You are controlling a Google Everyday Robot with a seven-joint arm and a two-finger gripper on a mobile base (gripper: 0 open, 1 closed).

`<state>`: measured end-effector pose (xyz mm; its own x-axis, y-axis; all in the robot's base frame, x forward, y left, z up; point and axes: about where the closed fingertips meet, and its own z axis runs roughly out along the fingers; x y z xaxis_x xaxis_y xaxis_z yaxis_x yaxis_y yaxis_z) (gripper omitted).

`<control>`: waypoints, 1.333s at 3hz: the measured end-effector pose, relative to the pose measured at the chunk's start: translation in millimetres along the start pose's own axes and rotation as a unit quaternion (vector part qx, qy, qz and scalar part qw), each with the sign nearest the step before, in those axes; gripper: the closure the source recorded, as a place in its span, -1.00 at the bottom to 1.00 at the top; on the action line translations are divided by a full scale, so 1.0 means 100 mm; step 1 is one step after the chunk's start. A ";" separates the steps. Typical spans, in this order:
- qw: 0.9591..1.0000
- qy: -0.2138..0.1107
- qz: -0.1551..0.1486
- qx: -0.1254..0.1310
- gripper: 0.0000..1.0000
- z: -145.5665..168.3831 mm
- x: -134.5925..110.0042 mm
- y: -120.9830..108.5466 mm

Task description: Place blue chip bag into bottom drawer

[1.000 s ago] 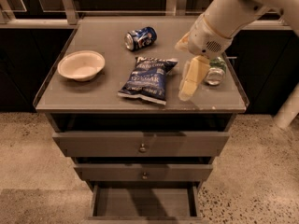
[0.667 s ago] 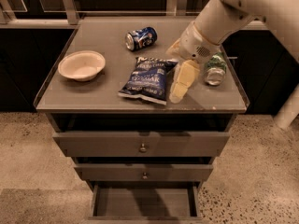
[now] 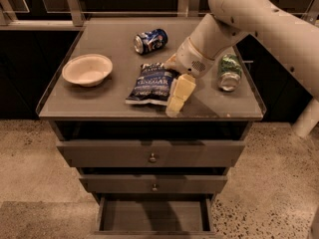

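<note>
The blue chip bag (image 3: 151,84) lies flat on the cabinet top, near its front middle. My gripper (image 3: 172,87) is at the bag's right edge, low over the top. It is open: one cream finger (image 3: 180,93) lies along the bag's front right corner and the other shows behind the bag's top right corner. The bag is not lifted. The bottom drawer (image 3: 153,216) is pulled open at the foot of the cabinet, and its flat grey floor holds nothing.
A white bowl (image 3: 87,69) sits at the left of the top. A blue soda can (image 3: 150,40) lies on its side behind the bag. A green can (image 3: 230,72) lies on its side at the right. Two knobbed drawers (image 3: 152,155) above the bottom one are closed.
My gripper has moved left and down from beside the green can to the bag's right edge. The bag has shifted slightly; the cans and bowl have not moved.
</note>
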<state>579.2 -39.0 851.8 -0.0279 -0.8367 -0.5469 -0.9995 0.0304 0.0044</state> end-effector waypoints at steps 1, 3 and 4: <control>1.000 0.000 0.000 0.000 -1.00 0.00 0.00 0.00; 1.000 0.000 0.000 0.000 -0.18 0.00 0.00 0.00; 1.000 0.000 0.000 0.000 0.33 0.00 0.00 0.00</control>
<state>579.2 -38.9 851.7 -0.0278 -0.8367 -0.5469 -0.9995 0.0303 0.0045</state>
